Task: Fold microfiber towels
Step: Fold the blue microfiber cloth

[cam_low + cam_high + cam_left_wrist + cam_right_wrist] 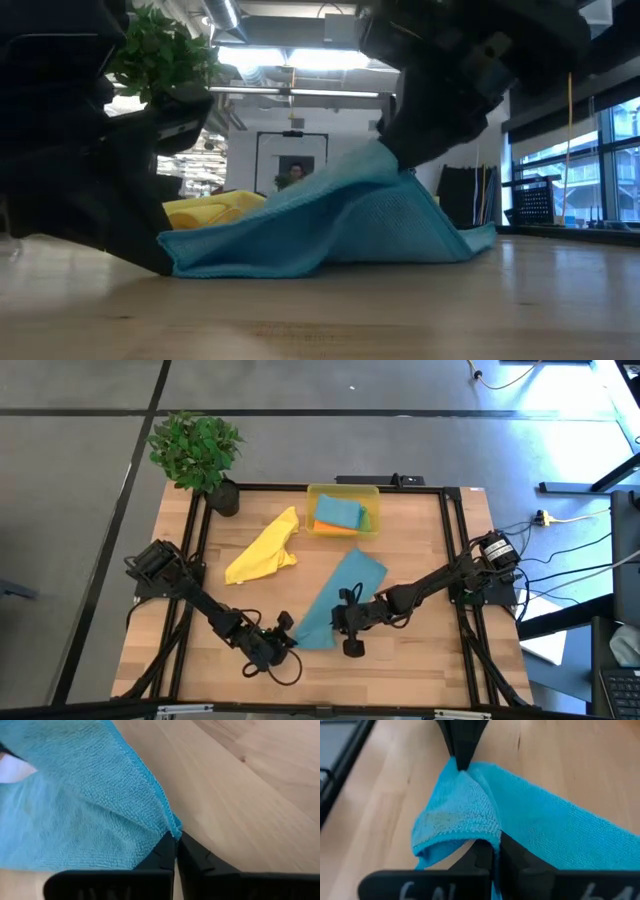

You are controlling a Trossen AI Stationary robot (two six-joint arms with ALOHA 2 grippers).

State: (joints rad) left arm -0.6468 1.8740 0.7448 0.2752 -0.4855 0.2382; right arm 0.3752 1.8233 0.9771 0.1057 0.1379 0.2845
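Left fingers (176,851) pinching teal towel (85,800) corner

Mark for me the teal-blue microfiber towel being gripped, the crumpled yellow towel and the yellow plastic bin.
Teal-blue microfiber towel (338,596), high view, middle of the flat strip.
Crumpled yellow microfiber towel (262,550), high view, centre of the cloth.
Translucent yellow plastic bin (343,489), high view, far rim.

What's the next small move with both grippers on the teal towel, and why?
Probably lift both pinched corners together and carry them toward the towel's far end. The left gripper and right gripper are each shut on a near corner of the teal towel, which otherwise lies folded in a narrow strip.
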